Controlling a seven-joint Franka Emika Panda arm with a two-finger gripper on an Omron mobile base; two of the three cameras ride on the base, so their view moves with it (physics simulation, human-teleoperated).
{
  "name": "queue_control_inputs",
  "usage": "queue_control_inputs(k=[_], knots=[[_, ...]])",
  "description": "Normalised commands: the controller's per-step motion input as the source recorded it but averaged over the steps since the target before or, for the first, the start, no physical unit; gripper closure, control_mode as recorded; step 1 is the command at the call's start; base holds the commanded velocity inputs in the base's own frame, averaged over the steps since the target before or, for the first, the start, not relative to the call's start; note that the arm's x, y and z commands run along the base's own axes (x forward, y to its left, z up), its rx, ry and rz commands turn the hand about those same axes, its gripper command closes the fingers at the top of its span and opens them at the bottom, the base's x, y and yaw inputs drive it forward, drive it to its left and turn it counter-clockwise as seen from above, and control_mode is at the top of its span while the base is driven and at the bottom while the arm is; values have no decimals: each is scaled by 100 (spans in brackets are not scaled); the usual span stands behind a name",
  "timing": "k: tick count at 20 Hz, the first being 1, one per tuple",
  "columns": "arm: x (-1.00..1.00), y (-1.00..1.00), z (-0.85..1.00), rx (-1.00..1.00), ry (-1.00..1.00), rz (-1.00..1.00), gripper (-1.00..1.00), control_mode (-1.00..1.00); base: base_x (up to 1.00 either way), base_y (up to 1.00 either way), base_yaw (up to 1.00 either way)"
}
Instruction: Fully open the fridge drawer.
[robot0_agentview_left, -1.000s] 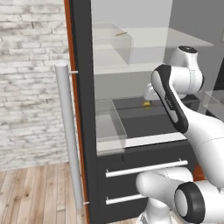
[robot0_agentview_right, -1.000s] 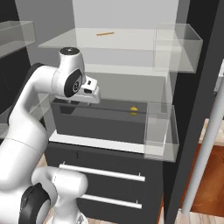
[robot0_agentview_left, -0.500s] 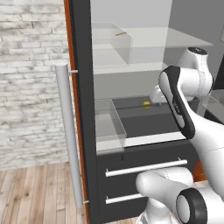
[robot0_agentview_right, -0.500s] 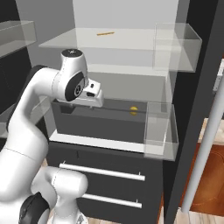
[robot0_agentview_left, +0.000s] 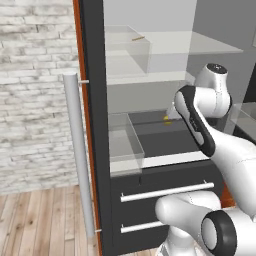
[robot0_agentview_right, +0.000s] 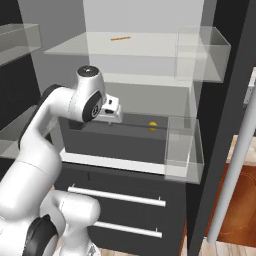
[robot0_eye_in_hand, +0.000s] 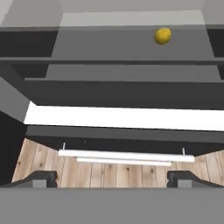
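The fridge drawer (robot0_agentview_left: 160, 134) (robot0_agentview_right: 125, 139) is a wide, shallow dark tray across the fridge's inner width, above a white ledge. In the hand view, the fridge drawer (robot0_eye_in_hand: 122, 94) lies as stepped dark bands ahead. A small yellow ball (robot0_agentview_left: 166, 119) (robot0_agentview_right: 153, 126) (robot0_eye_in_hand: 162, 36) rests toward its back. My gripper (robot0_agentview_right: 112, 113) (robot0_eye_in_hand: 112, 180) hovers over the drawer's left front part. It is open, with its dark fingertips (robot0_eye_in_hand: 41, 178) far apart and nothing between them. In the left base view my own arm hides the hand.
Two dark front panels with silver bar handles (robot0_agentview_left: 165, 192) (robot0_agentview_right: 117, 196) sit below the drawer. Clear door bins (robot0_agentview_left: 125, 142) (robot0_agentview_right: 182, 147) flank the opening, and another bin (robot0_agentview_right: 201, 52) hangs higher. Long door handles (robot0_agentview_left: 80, 155) (robot0_agentview_right: 235, 165) stand at the sides. A small stick (robot0_agentview_right: 120, 37) lies on the upper shelf.
My arm's upper joint has dropped slightly and the hand has edged a little to the right. The drawer and the yellow ball look unchanged.
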Motion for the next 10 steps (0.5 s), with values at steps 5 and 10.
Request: queue_control_inputs(k=[5, 10], knots=[[73, 0, -26, 0, -16, 0, -100, -100, 0, 0, 0], [53, 0, -16, 0, -10, 0, -100, -100, 0, 0, 0]])
